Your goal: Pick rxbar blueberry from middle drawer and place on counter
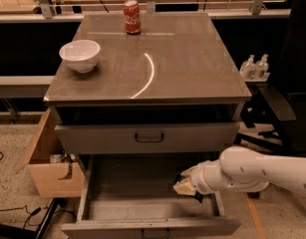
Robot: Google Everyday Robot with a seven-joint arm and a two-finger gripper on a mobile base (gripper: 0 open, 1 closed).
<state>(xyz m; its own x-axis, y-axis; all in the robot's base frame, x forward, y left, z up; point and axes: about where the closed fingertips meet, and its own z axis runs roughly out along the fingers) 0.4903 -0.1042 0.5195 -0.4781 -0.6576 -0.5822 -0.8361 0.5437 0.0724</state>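
Note:
The middle drawer (122, 195) stands pulled open under the counter (192, 59), its grey floor bare on the left and middle. My gripper (185, 185) is down inside the drawer at its right side, over the floor, on the end of the white arm (242, 173) that comes in from the right. The rxbar blueberry is held in the gripper's shut jaws, above the drawer floor.
A red soda can (132, 10) stands at the counter's back edge and a white bowl (79, 55) at its left. The shut drawer front (148, 137) with a black handle overhangs the open drawer. A cardboard box (48, 168) sits left, a black chair (292, 88) and bottles (255, 66) right.

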